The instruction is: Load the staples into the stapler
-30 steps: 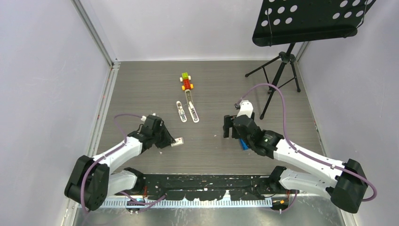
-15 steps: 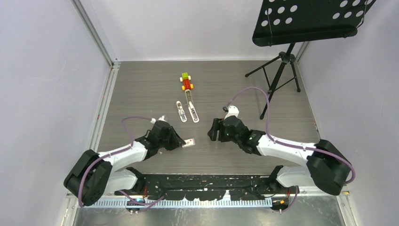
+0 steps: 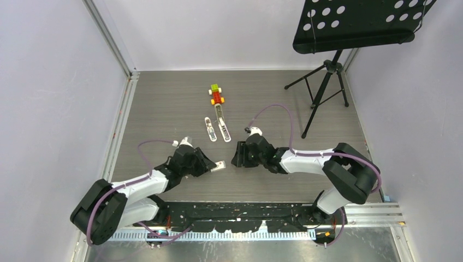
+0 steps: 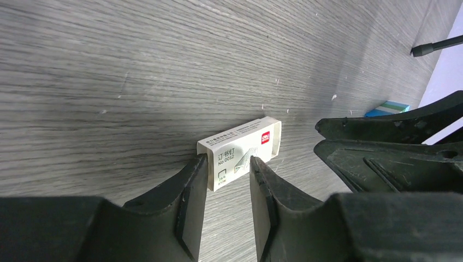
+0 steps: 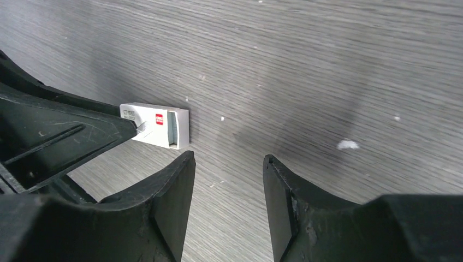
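The staples' small white carton (image 4: 243,150) with a red mark lies flat on the table, its near end right at the tips of my left gripper (image 4: 228,164). The jaws stand slightly apart, bare table showing between them, so the gripper is open. From the top the carton (image 3: 219,165) sits between my left gripper (image 3: 210,164) and right gripper (image 3: 236,155). The right gripper (image 5: 229,161) is open and empty, facing the carton's open end (image 5: 173,130). The staples themselves show inside the open end. The slim stapler (image 3: 223,126) lies farther back at mid-table.
A shorter white object (image 3: 210,130) lies left of the stapler, and a coloured toy block stack (image 3: 217,94) sits behind it. A blue-green-white box (image 4: 387,107) lies beside the right arm. A black music stand (image 3: 327,82) occupies the back right corner.
My left gripper has brought the carton rightward toward the middle and its jaws have parted a little. My right arm has swung left toward the carton, its jaws narrowing.
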Robot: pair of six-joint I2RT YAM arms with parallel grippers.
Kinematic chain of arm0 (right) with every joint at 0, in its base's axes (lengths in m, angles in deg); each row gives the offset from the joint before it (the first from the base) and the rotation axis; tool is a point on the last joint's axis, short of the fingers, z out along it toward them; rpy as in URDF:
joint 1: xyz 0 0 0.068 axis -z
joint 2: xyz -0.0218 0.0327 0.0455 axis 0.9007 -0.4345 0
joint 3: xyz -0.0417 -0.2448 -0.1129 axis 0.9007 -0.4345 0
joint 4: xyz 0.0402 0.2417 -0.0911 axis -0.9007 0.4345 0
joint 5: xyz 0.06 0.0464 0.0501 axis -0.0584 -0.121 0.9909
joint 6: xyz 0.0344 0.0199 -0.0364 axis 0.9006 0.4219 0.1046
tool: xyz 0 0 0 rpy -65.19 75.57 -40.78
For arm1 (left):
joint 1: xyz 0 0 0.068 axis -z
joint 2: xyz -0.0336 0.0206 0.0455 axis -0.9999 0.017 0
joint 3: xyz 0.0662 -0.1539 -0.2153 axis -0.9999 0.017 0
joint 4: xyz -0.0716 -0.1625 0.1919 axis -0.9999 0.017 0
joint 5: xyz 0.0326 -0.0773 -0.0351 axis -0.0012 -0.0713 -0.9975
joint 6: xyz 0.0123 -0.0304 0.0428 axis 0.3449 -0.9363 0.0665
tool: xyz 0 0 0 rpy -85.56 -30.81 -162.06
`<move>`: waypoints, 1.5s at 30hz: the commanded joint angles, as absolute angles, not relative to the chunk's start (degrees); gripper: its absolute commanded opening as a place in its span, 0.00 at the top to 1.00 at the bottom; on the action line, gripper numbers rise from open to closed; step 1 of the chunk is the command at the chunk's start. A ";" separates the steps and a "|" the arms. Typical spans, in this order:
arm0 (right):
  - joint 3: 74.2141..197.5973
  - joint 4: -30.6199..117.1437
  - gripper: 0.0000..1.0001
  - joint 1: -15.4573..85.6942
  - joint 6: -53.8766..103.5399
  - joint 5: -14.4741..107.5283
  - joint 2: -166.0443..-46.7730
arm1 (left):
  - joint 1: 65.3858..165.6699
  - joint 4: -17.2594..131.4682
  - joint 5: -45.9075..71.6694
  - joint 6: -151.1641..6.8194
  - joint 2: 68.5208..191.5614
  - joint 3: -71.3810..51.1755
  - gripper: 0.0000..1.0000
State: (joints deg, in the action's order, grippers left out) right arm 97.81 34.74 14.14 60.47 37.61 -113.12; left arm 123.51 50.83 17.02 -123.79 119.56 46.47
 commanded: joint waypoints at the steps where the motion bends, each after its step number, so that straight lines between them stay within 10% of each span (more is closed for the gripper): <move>1: 101.46 30.81 0.47 13.13 61.70 40.20 -114.76 | 123.74 50.23 20.44 -124.47 115.88 48.65 0.64; 45: 111.64 40.91 0.91 8.61 58.83 33.21 -123.89 | 123.69 42.23 15.53 -125.63 121.25 50.06 0.74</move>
State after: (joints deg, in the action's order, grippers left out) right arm 108.96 37.26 9.85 60.45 37.91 -124.44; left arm 123.53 43.70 16.06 -125.23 120.92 49.47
